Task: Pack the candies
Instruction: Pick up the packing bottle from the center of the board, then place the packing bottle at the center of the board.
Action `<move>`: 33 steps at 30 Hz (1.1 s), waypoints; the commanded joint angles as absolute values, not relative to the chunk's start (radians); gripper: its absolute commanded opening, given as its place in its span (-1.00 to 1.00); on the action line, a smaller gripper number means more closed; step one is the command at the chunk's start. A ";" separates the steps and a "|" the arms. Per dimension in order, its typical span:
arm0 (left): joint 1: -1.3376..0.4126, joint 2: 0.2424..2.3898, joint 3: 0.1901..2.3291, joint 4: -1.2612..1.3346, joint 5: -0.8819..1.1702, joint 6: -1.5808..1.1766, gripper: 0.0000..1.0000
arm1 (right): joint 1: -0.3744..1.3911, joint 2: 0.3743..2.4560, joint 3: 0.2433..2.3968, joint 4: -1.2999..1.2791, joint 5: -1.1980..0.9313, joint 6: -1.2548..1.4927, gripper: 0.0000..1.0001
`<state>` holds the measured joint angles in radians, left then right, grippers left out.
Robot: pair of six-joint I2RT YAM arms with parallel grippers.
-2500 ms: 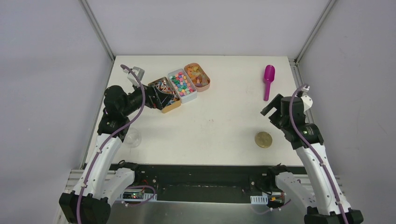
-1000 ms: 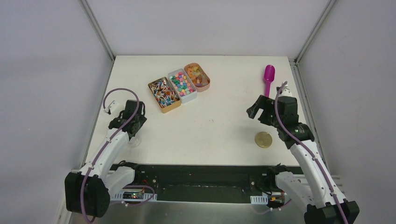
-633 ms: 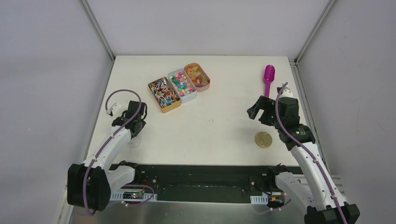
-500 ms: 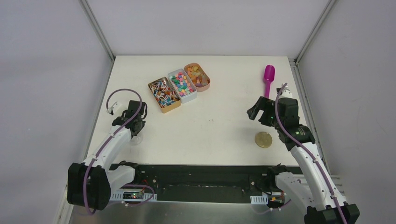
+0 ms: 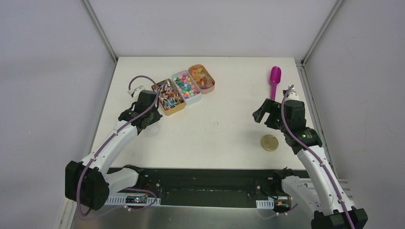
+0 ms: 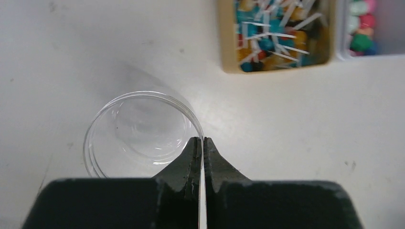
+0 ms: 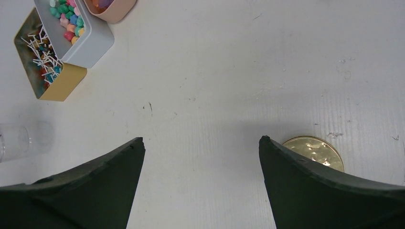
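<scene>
The candies (image 5: 168,97) are small round lollipops in red, blue and orange on white sticks, heaped in a gold tin (image 6: 274,31) at the table's back left; they also show in the right wrist view (image 7: 43,57). A clear, empty cup (image 6: 138,129) is held up just in front of that tin. My left gripper (image 6: 201,139) is shut on the cup's rim, one finger inside and one outside; from above it (image 5: 145,119) sits beside the tin's near corner. My right gripper (image 7: 200,139) is open over bare table, with nothing between its fingers (image 5: 260,114).
A grey tin of pastel sweets (image 5: 186,87) and a pink tin of orange sweets (image 5: 201,78) lie beside the gold one. A round gold lid (image 5: 269,142) lies near my right gripper. A pink scoop (image 5: 274,81) rests at the back right.
My left arm came down from the tins to the cup, shut on its rim and moved it right and back toward the gold tin. The right arm has barely moved.
</scene>
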<state>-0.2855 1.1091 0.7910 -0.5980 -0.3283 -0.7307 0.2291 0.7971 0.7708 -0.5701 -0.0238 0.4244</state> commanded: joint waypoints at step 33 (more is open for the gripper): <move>-0.958 1.891 1.450 -0.278 -0.023 -0.231 -0.73 | 0.195 0.762 0.805 -0.597 0.309 0.663 0.89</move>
<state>-0.9558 1.8915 1.3888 -0.3485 -0.0944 -0.2665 0.2028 0.7773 0.7746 -0.6117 0.2878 0.6506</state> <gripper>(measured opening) 0.047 0.945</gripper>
